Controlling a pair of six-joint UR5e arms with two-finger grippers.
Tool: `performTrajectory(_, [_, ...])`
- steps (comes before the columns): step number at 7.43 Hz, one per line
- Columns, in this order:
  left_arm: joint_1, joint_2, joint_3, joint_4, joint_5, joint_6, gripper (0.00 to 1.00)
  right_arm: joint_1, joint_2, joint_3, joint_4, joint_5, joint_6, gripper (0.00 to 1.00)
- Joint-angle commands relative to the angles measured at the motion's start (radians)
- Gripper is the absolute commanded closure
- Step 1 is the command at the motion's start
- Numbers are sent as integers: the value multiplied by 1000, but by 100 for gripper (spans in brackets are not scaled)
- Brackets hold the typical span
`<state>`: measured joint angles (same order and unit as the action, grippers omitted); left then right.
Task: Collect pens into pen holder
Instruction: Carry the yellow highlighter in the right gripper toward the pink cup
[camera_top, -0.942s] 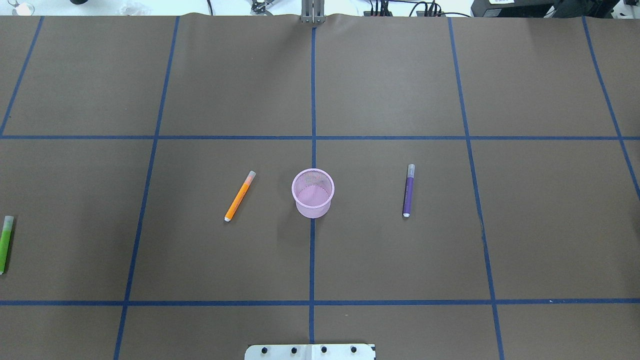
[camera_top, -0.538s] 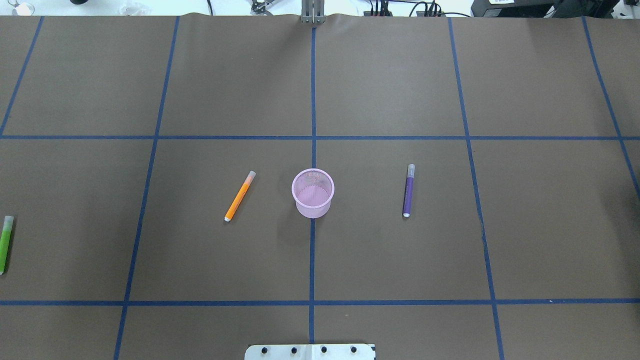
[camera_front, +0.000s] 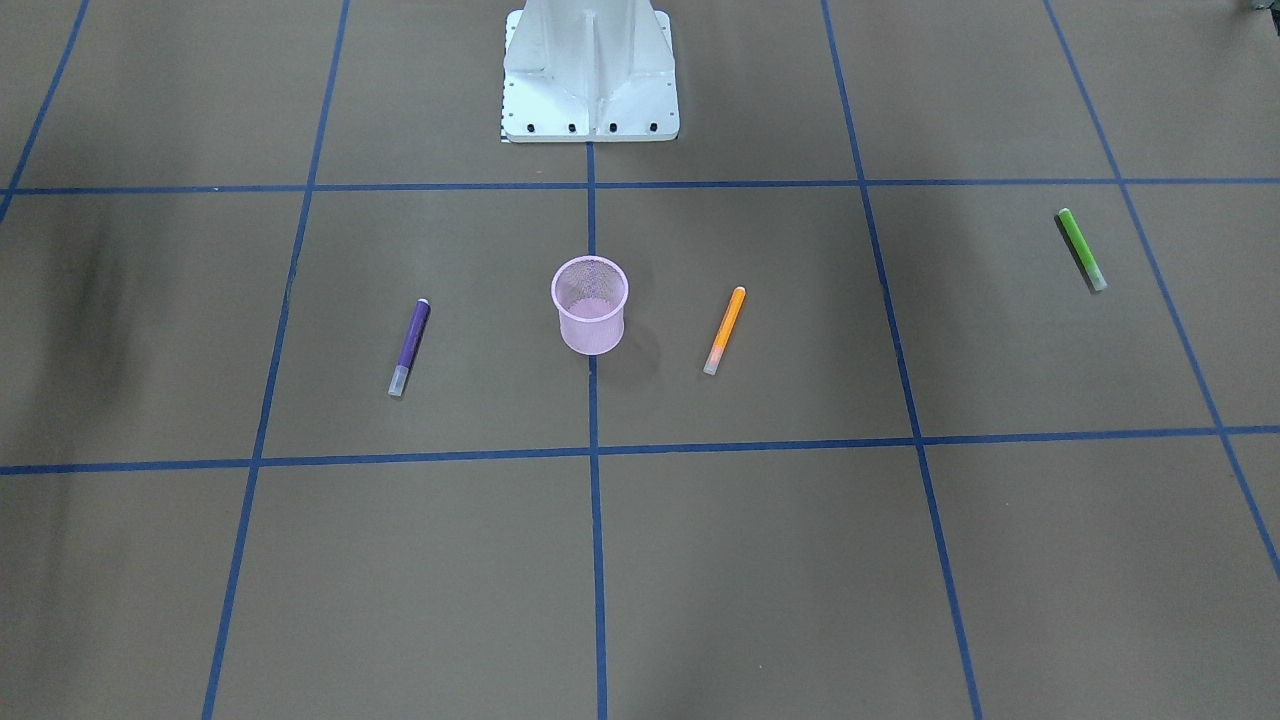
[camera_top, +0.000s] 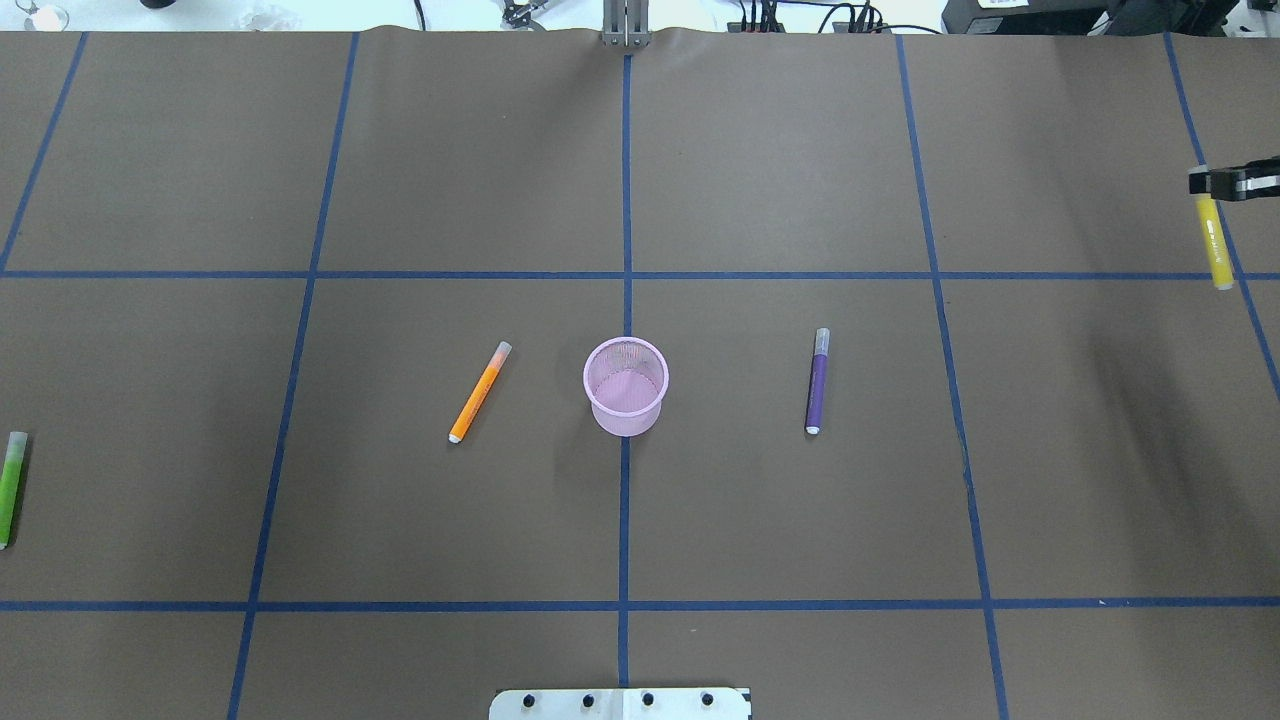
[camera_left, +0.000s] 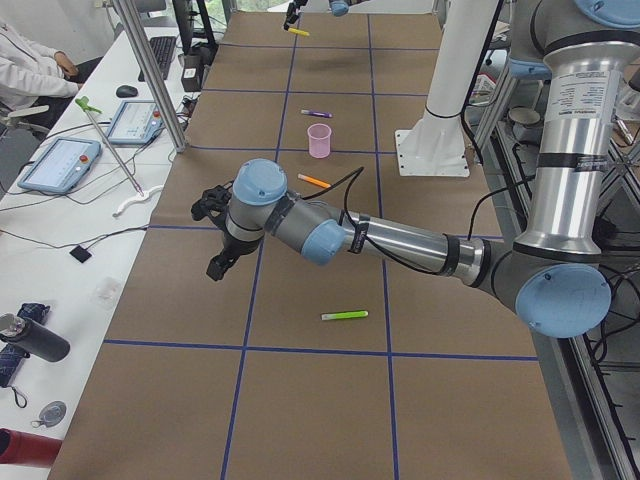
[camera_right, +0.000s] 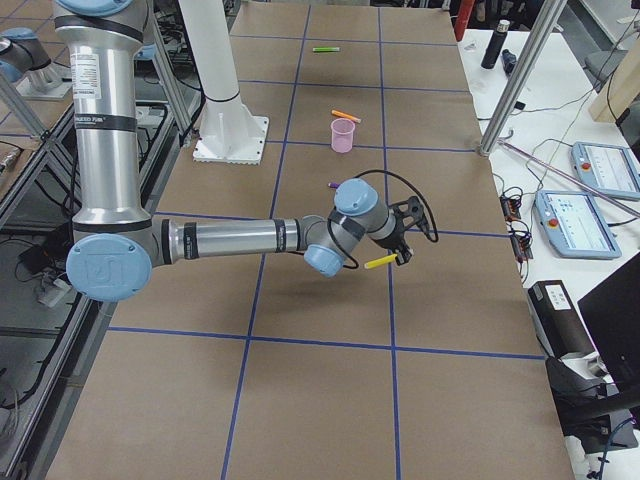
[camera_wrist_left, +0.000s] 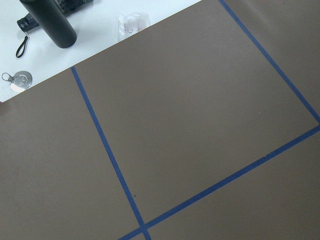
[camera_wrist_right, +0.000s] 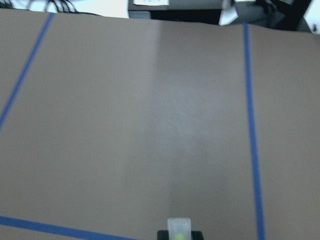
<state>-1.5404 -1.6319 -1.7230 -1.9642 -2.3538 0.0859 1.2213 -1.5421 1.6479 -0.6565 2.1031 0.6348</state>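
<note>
pink holder (camera_top: 626, 385) empty, far from right end effector (camera_top: 1206, 183) gripping yellow pen (camera_top: 1219, 245); orange (camera_top: 478, 393), purple (camera_top: 817, 385), green (camera_top: 10, 490) unpicked. left end effector (camera_left: 209, 238): open, empty.

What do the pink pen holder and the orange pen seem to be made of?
The pen holder looks like coated metal wire mesh: its wall is a fine see-through grid under a solid rim. The orange pen is probably smooth plastic, with a uniform bright barrel and a pale translucent cap.
</note>
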Motion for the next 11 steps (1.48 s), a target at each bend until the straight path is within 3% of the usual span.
performTrajectory(1, [8, 7, 10, -86, -2, -75, 0, -125, 100, 119, -3, -33, 209, 100])
performTrajectory(2, [23, 18, 13, -91, -1, -125, 0, -205, 129, 162, -3, -117, 270, 100])
performTrajectory(6, [28, 21, 14, -88, 1, -146, 0, -657, 313, 190, -18, -742, 329, 100])
performTrajectory(7, [28, 21, 17, -85, 1, -146, 0, -745, 386, 181, -73, -872, 329, 100])
performTrajectory(8, [28, 21, 31, -90, 1, -146, 0, -802, 492, 161, -181, -973, 329, 100])
performTrajectory(10, [29, 21, 39, -90, 2, -146, 0, -883, 539, 113, -203, -1124, 345, 100])
performTrajectory(11, [29, 21, 40, -90, 2, -146, 0, -914, 539, 102, -203, -1155, 345, 100])
